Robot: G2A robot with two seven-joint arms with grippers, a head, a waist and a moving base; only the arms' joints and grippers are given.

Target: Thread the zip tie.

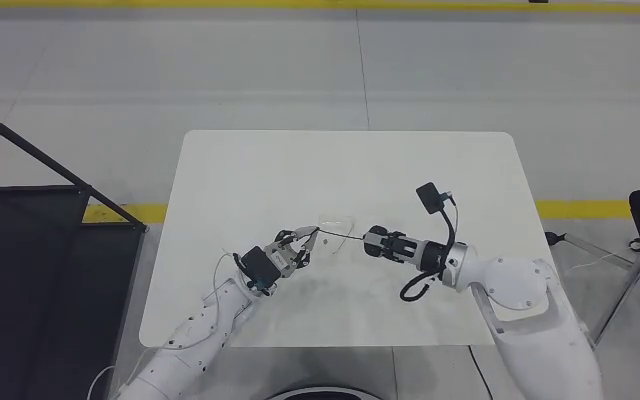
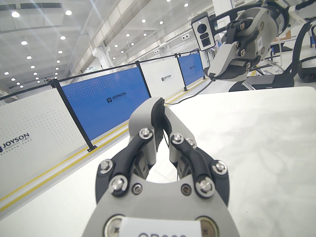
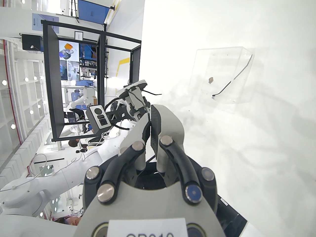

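Two robot arms are meeting over the middle of a white tabletop (image 1: 250, 180), holding one thin black zip tie (image 1: 340, 236) between them. The left claw (image 1: 310, 236) is closed on one end of the tie and the right claw (image 1: 368, 240) is closed on the other. The strip is hanging in the air as a nearly straight line, above the tabletop and not touching it.

Gripping both ends this way is probably giving the robot control of tip and head alike, which threading calls for. Which end is the head is too small to tell. In the right wrist view a short black tail is sticking out past the left claw.

Just beyond the tie, a clear plastic box (image 3: 222, 60) is sitting on the tabletop with a second black tie (image 3: 232, 81) lying inside it. This box is the nearest thing to the claws, but only a large downward swing is risking a knock against it.

The tabletop's edges are lying well apart from both claws, leaving room to work. The arms are pointing at each other, though, so drawing the ends together could crowd the fingers.
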